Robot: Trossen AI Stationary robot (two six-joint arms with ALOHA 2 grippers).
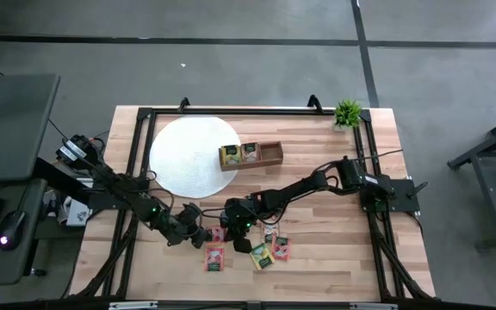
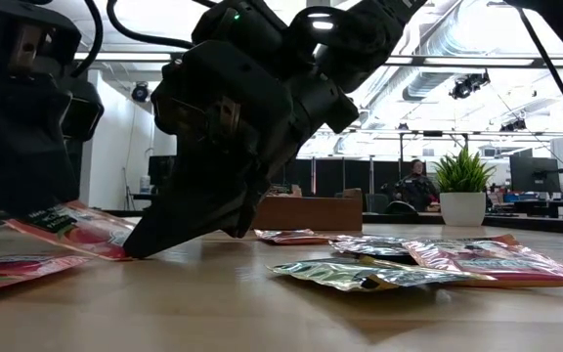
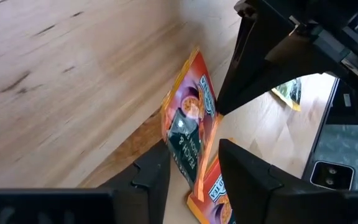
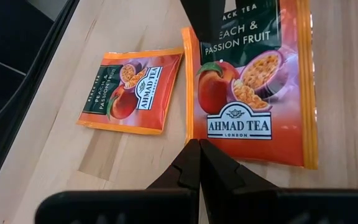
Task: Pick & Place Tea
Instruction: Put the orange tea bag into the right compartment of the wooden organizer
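The tea shows as flat square packets near the table's front. One orange peach packet (image 4: 253, 81) is tilted, one end raised (image 2: 42, 223). My left gripper (image 3: 194, 171) is open, and that raised end stands between its fingers. My right gripper (image 4: 197, 155) is shut, with its tips at the same packet's side edge. Another orange packet (image 4: 132, 90) lies flat beside it. A few more packets (image 1: 265, 254) lie flat toward the right, printed fronts showing (image 2: 360, 274). The brown wooden tray (image 1: 252, 153) farther back holds two packets. My left gripper has the tilted packet's raised end (image 3: 182, 146) between its open fingers, slanting down from the table's left. The packet lies close against one finger (image 3: 157, 171); I cannot tell whether they touch. My right gripper sets its shut fingertips (image 2: 137, 250) on the packet's low side edge (image 4: 189, 127), slanting down from the table's right. That edge stays on the table while the opposite end is raised.
A white round mat (image 1: 188, 155) lies under the tray's left end. A small potted plant (image 1: 347, 112) stands at the far right corner. A black frame (image 1: 145, 116) runs around the tabletop. Both arms crowd the front middle, close to each other.
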